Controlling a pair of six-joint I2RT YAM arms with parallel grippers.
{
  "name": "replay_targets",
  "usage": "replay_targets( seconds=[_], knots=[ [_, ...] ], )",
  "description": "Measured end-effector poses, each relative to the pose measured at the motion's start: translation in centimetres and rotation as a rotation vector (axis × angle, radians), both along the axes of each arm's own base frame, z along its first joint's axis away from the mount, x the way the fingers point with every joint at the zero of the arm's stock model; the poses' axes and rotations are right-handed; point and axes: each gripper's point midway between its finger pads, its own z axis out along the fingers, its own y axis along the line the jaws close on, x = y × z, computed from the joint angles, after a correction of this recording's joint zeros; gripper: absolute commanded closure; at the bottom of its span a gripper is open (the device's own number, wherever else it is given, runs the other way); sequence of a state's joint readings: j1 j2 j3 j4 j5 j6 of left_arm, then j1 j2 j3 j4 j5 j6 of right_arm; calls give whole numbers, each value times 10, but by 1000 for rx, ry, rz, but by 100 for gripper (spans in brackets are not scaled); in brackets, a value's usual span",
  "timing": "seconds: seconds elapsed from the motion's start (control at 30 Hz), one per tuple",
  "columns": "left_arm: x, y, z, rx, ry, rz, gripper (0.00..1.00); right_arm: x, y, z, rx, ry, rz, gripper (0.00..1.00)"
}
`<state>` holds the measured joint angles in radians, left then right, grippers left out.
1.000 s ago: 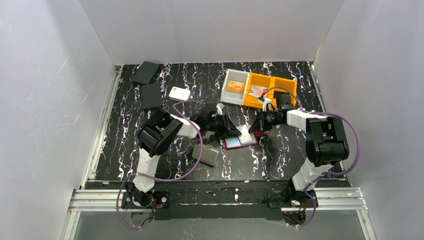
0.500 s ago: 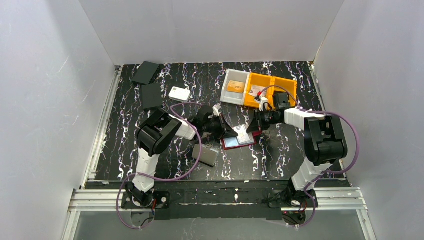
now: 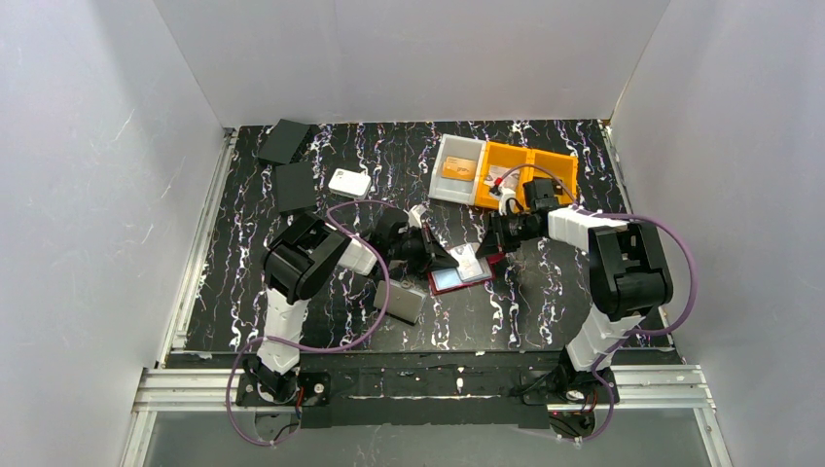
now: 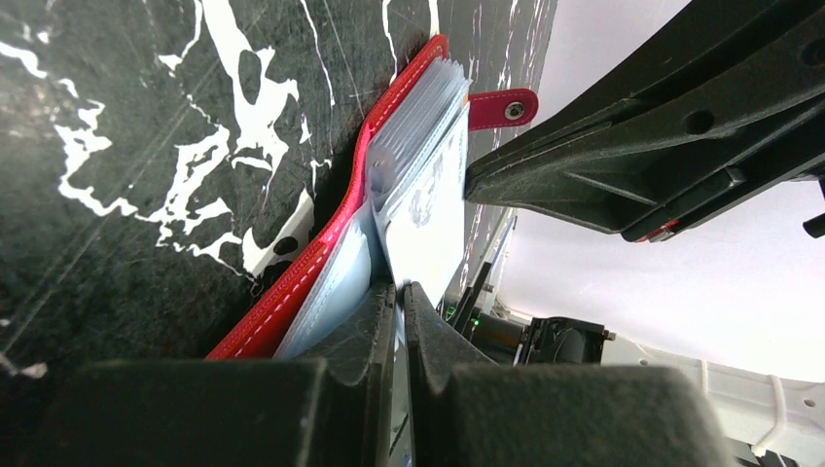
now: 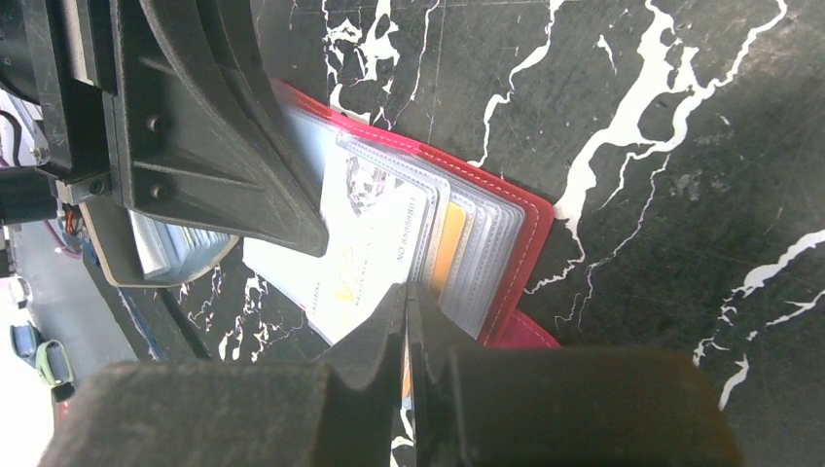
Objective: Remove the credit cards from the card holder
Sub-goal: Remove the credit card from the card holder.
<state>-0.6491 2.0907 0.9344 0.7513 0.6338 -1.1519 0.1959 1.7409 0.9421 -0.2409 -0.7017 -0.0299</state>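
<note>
Status: dark red leather card holder [image 3: 452, 279] lies open on the black marbled tabletop [image 3: 545, 302] between the two arms, clear pages fanned up. The left gripper [image 4: 400, 292] is closed, pinching a clear plastic sleeve page [image 4: 423, 209] at its lower edge. The right gripper [image 5: 409, 297] has its jaws nearly together on the edge of a pale printed credit card [image 5: 360, 233] that sticks out of the sleeves. Can't tell if sleeve is caught too. An orange-gold card [image 5: 446, 243] sits in the sleeve just behind it. A second orange-gold card [image 3: 457, 168] lies in the white bin [image 3: 438, 190], with the orange bin [image 3: 562, 161] touching it. A flat grey case [image 3: 399, 304] lies near the left arm, apart from the holder.
</note>
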Motion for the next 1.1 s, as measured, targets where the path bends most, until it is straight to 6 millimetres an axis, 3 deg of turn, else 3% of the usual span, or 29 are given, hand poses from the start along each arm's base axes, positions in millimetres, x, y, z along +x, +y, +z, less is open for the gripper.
replay_targets(
  seconds=[0.13, 0.3, 0.37, 0.5, 0.87, 1.1],
  knots=[
    [-2, 3, 0, -4, -1, -7, 100, 0, 2, 0, -3, -3, 5, 85],
    [-3, 4, 0, -8, 1, -20, 100, -2, 6, 4, 24, -15, 34, 68],
    [-5, 5, 0, -10, 6, -29, 100, -7, 7, 8, 47, -37, 68, 66],
    [-7, 8, 0, -11, 17, -44, 100, -21, 7, 13, 80, -56, 104, 69],
    [-10, 7, 3, -22, 21, -76, 100, -35, 19, 11, 126, -20, 167, 86],
    [-10, 6, 3, -21, 21, -80, 100, -37, 22, 3, 98, 33, 138, 87]
  ],
)
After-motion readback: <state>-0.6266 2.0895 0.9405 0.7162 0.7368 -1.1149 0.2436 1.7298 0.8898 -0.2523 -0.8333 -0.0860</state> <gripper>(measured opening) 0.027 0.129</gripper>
